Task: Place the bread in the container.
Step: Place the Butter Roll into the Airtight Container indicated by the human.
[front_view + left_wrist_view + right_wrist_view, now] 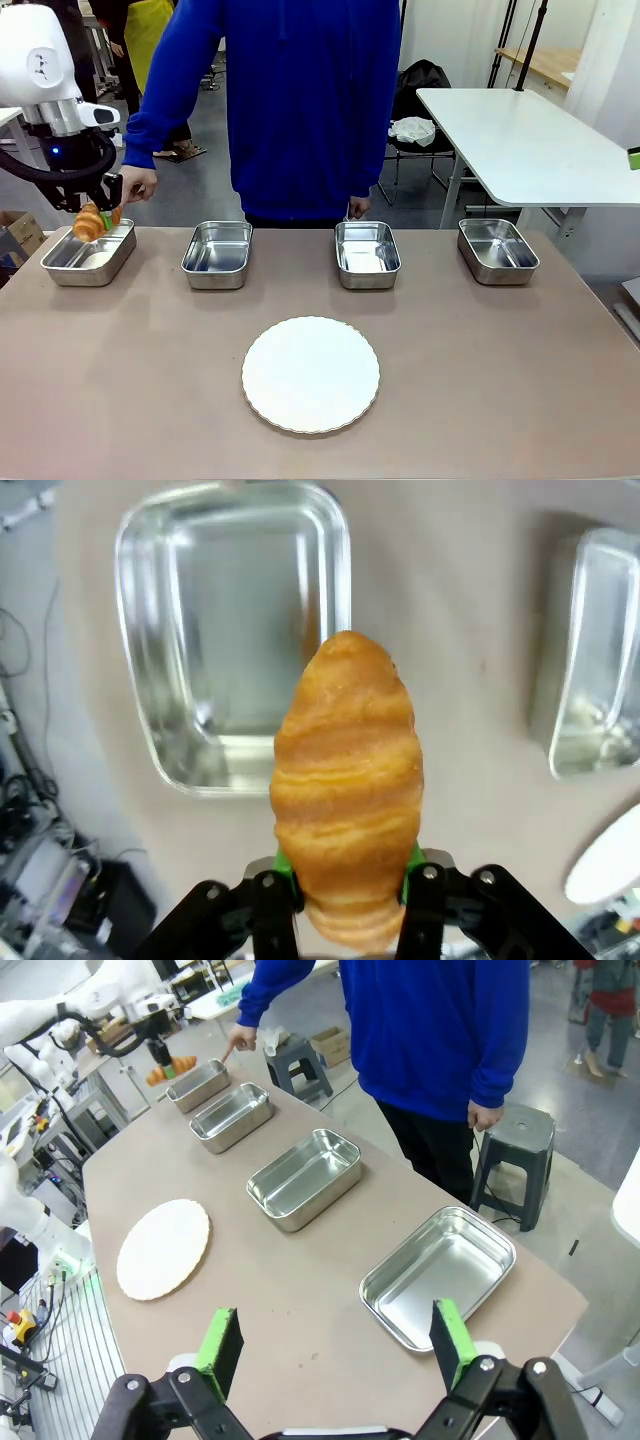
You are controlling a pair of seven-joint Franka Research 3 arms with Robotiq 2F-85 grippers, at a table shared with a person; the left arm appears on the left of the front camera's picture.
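- The left gripper (98,215) is pinching the bread (90,222), its green pads pressed on one tapered end of the croissant, so the rest sticks out beyond the fingertips.
- In the front view the bread hangs over the container (88,252), the leftmost of four steel pans along the far side of the desk (480,380); it looks clear of the pan, not resting in it.
- In the left wrist view the croissant's free tip overlaps the pan's near rim, while the bulk lies over bare desk, so it may not yet be centred over the pan floor, though this angle makes that hard to judge.
- The person's hand (137,186) points down just beside the gripper, near that same pan.
- The right gripper (335,1345) hangs with its fingers spread wide and nothing between them, well apart from the action, above the desk edge by the pan at the other end of the row.
- Step in hand: the carry is about done and the placing begins. Next move, as I judge it: shift further over the pan's middle, lower, then release.
- The white plate (311,374) plays no part.
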